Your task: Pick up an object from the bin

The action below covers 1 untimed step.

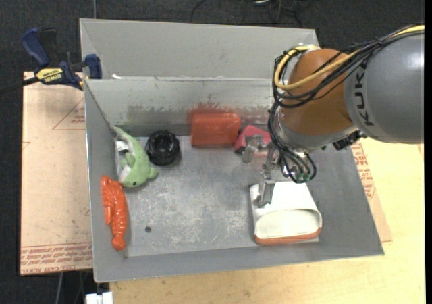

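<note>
Gripper (265, 184), open or closed impossible to tell, over the white orange-rimmed tray's (290, 223) far corner.

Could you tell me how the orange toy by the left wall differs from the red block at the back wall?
The orange toy is long, narrow and knobbly; the red block is compact and boxy. The toy runs along the left wall, towards the front corner; the block lies across, against the back wall. Both are warm-coloured and lie flat.
</note>
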Tool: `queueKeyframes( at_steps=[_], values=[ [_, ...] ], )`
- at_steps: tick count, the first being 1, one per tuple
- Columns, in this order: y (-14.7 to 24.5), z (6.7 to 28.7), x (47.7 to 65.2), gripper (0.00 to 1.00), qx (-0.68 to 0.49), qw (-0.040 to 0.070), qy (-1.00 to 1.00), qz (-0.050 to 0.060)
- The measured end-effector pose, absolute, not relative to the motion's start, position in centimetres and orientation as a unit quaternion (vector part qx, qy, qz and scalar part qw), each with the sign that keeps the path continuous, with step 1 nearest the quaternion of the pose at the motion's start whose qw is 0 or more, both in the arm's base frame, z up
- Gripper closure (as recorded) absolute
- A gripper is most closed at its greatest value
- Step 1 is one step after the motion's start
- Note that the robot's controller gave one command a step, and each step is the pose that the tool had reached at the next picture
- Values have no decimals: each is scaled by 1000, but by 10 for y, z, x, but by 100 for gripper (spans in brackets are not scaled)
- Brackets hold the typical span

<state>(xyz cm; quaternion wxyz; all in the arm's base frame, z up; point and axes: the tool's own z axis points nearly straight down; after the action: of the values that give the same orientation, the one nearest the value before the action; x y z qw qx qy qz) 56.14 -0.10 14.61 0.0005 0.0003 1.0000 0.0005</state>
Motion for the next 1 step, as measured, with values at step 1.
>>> queueKeyframes(
  at_steps=[1],
  values=[
    [-78,100,535,0,-132,0,991,1]
  ],
)
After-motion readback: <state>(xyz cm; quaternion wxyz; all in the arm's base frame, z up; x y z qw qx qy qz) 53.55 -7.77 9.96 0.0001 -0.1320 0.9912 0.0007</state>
